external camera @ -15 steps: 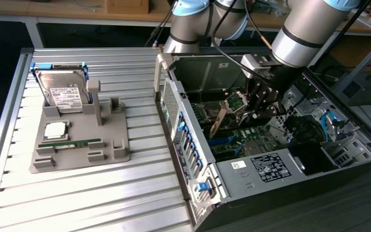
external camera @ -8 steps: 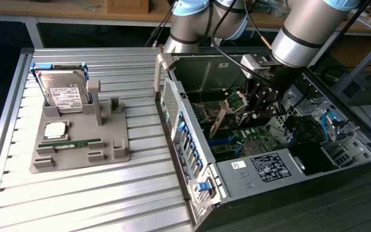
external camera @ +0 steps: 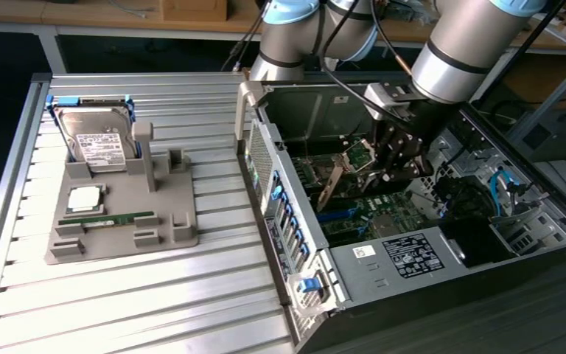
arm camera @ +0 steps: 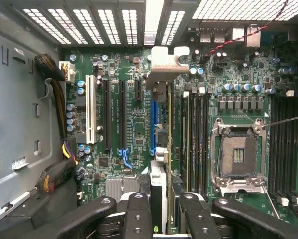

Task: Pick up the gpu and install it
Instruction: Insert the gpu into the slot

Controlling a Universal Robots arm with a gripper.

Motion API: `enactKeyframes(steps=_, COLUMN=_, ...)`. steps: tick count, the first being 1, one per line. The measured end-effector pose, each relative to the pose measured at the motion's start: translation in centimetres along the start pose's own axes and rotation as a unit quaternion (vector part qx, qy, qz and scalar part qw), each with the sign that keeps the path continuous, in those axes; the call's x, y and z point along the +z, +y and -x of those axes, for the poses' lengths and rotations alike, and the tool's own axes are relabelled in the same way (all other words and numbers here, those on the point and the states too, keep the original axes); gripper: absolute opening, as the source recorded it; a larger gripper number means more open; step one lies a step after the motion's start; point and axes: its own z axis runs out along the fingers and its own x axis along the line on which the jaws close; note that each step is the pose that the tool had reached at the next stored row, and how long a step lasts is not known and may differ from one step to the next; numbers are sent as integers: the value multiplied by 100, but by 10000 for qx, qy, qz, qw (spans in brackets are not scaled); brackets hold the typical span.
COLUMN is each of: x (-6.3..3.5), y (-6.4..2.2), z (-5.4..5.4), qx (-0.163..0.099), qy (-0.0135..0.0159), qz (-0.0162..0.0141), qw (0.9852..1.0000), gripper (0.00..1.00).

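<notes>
Presently: hard drive (external camera: 98,140) and memory stick (external camera: 106,220) on grey holder (external camera: 180,234), well apart from claw (external camera: 398,167). Claw, inside PC case (external camera: 293,243), pinches gpu (arm camera: 159,149) edge-on above motherboard (arm camera: 131,124) slots. Gpu: light, stiff, fragile; grip the board's edges.

Gpu (external camera: 329,184) held on edge inside case (external camera: 293,214); drive (external camera: 99,140) on tray (external camera: 165,228), exterior view's left.

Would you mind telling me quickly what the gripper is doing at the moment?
Gripper: closed on the gpu, holding it edge-on above the motherboard inside the open computer case.
</notes>
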Motion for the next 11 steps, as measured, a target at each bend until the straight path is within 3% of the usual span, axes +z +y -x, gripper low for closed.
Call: enactKeyframes(steps=11, x=24, y=172, z=-1, qx=0, qy=0, qz=0, qw=10000, gripper=27)
